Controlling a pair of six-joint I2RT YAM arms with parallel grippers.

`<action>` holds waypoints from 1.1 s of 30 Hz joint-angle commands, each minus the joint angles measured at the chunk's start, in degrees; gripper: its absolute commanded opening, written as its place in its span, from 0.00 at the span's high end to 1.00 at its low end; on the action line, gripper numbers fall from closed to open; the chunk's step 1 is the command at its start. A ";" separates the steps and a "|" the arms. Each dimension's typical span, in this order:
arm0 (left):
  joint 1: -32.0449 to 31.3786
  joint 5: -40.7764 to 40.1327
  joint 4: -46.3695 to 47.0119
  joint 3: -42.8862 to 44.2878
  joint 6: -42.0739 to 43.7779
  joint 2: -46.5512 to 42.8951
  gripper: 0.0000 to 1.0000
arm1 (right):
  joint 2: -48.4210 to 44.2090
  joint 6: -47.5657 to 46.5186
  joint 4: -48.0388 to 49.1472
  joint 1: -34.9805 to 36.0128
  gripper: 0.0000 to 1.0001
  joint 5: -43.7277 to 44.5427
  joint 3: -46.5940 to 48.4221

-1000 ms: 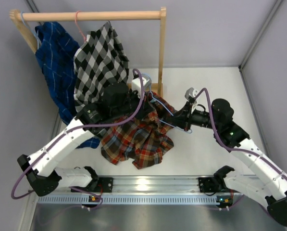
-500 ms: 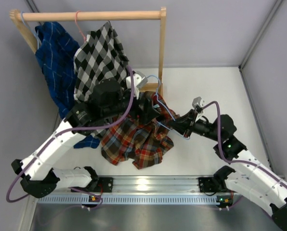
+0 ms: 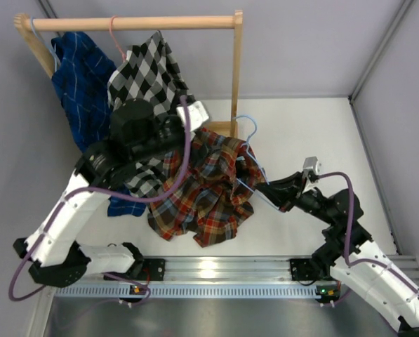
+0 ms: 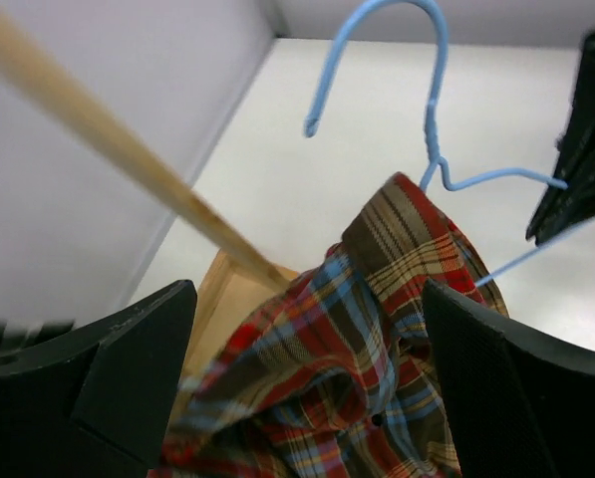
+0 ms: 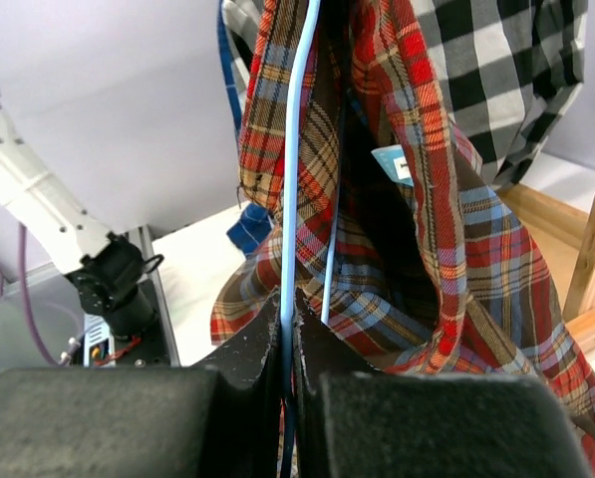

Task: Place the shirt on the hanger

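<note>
The right tool (image 5: pixel 287 329) is pressed together on the hanger (image 5: pixel 295 149), pinching one thin light-blue wire arm at the lower middle of its wrist view, and the wire runs up from there into the folds of the shirt (image 5: pixel 417 199). In the overhead view this grip sits right of centre above the white worktop (image 3: pixel 300 133). The plaid shirt is bunched at the centre of the frame, with the hanger's hook sticking out past its collar toward the top. The left tool (image 4: pixel 307 299) is spread wide and holds nothing, its dark fingers (image 4: pixel 128 378) standing on either side of the collar in its wrist view. At upper left, a checked shirt (image 3: pixel 149 70) and a dark blue shirt (image 3: pixel 79 70) hang from the wooden rack (image 3: pixel 135 23).
</note>
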 commanded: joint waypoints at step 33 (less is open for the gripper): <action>7.46 47.21 -20.35 5.26 14.37 12.49 0.33 | -3.52 -11.59 -11.85 0.72 1.00 -12.55 8.90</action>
